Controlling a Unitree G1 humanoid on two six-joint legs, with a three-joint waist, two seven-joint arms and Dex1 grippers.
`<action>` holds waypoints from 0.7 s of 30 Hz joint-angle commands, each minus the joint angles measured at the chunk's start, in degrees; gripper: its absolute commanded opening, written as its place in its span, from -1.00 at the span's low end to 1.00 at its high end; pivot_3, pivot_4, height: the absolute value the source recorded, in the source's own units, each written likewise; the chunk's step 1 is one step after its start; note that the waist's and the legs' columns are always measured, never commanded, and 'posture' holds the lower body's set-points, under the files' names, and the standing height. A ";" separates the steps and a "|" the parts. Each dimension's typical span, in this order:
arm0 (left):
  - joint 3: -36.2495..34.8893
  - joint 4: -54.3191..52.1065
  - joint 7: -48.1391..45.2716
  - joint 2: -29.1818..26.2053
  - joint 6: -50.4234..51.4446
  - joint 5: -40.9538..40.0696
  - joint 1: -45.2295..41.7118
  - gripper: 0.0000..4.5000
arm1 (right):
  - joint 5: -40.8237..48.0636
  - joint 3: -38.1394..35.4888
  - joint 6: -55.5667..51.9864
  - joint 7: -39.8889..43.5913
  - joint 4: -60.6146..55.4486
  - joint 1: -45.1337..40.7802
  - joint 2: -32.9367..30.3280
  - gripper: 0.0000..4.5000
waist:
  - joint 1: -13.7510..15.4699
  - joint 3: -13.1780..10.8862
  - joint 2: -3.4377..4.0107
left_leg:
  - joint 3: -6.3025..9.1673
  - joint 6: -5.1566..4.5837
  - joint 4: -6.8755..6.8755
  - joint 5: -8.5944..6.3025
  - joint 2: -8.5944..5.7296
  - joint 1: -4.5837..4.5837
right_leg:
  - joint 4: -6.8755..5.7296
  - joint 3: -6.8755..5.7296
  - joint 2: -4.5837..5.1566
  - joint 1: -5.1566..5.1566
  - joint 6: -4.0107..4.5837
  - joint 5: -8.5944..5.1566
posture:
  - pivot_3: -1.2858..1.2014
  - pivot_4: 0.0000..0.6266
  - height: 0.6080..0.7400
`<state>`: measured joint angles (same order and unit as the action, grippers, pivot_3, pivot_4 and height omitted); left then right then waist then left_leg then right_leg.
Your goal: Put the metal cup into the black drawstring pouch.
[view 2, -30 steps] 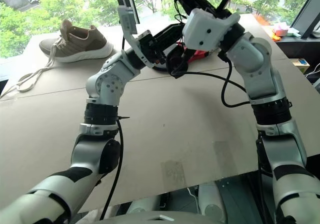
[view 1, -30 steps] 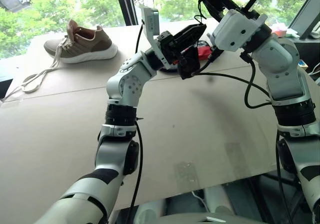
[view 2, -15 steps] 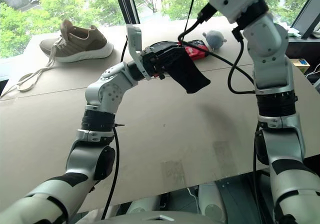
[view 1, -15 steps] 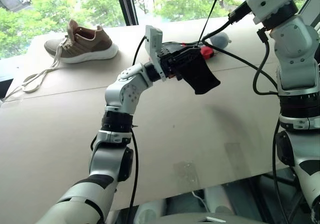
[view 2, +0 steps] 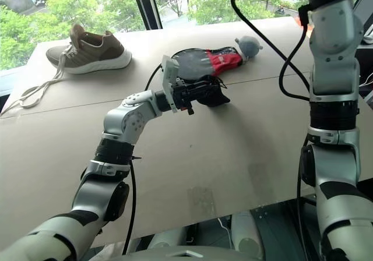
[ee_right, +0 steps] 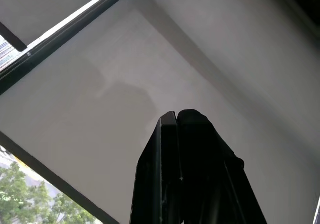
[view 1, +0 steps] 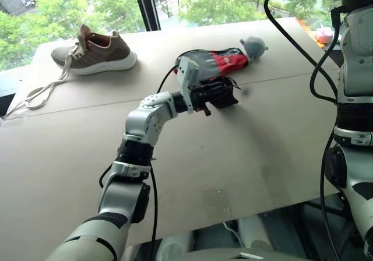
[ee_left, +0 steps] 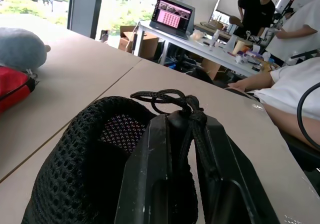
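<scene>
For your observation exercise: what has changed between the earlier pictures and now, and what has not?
The left gripper, shut on the black drawstring pouch, brought it down to the table. The right gripper rose, shut. The shoe and racket case stayed put.

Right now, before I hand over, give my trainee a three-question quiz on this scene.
1. True or false: the left gripper is shut on the black drawstring pouch.
2. What lies just beyond the pouch? A) black-and-red racket case B) laptop C) metal plate
3. Fill in: the right gripper is ____ and holds nothing.

Key: 1 true, it pinches the pouch's fabric and cord at the mouth, low over the table; 2 A; 3 shut.
</scene>
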<state>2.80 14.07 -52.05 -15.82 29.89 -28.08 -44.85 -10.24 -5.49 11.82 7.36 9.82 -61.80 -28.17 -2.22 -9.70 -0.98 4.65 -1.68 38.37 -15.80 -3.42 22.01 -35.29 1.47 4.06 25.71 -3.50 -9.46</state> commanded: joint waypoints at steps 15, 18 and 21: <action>0.39 -2.48 1.00 0.84 -10.72 5.16 -0.37 -0.94 | 36.96 2.51 -49.07 27.49 -29.80 26.02 -1.03 0.27 | 0.37 0.05 -0.03 | -0.02 -0.04 0.09 -0.01 0.06 -0.09 | -0.16 0.01 -0.02 -0.05 0.00 -0.01 | 0.03 -0.52 1.00; 1.68 -1.97 0.43 0.87 -14.99 7.90 -0.10 -0.94 | 40.39 2.52 -52.36 27.26 -31.02 26.35 0.42 0.27 | 0.42 0.06 -0.04 | -0.05 -0.04 0.11 -0.01 0.06 -0.13 | -0.22 0.04 -0.01 -0.07 0.00 0.00 | 0.03 -0.52 1.00; 3.61 -1.22 -0.11 0.24 -18.81 11.29 0.14 -0.94 | 42.06 3.09 -54.31 26.27 -32.19 26.99 1.79 0.27 | 0.52 0.06 -0.04 | -0.03 -0.04 0.10 -0.01 0.06 -0.10 | -0.20 0.03 0.00 -0.06 0.00 -0.01 | 0.03 -0.52 1.00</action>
<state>5.48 14.06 -51.50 -15.15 14.25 -18.50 -44.68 30.05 -1.66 -41.90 34.22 -19.54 -34.96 -26.60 -1.70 -9.64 -1.02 4.63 -1.72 38.47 -15.81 -3.37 21.92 -35.46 1.50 4.06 25.65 -3.50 -9.47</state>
